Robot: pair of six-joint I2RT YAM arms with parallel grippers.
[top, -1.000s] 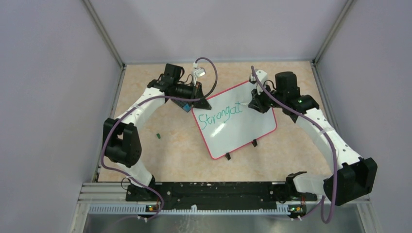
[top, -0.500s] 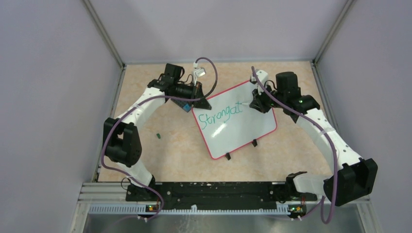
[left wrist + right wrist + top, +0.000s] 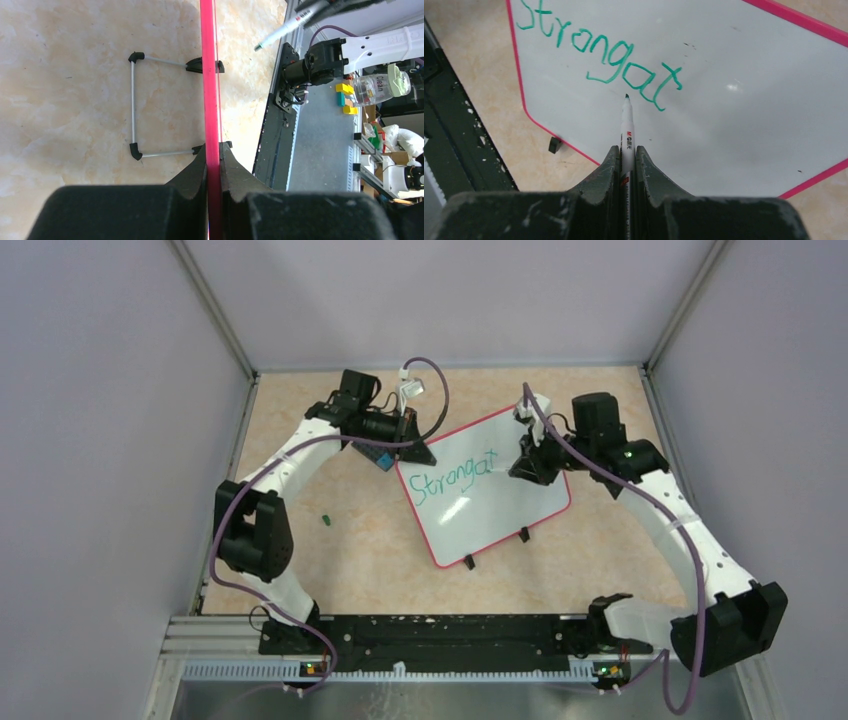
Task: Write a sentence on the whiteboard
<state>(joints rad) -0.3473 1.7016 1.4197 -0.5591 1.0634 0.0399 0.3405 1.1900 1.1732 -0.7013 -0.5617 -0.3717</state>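
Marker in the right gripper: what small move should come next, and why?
Probably the right gripper should carry the marker sideways past the final "t" and lower it onto blank whiteboard. The green writing ends at that "t", the tip hangs short of it, seemingly off the surface, and the left gripper clamps the board's rim.

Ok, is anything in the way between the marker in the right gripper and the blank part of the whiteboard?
Nothing visible. The marker, clamped in the right gripper, points at bare whiteboard beside the green writing, with only air between. The left gripper pinches the board's edge, away from it.
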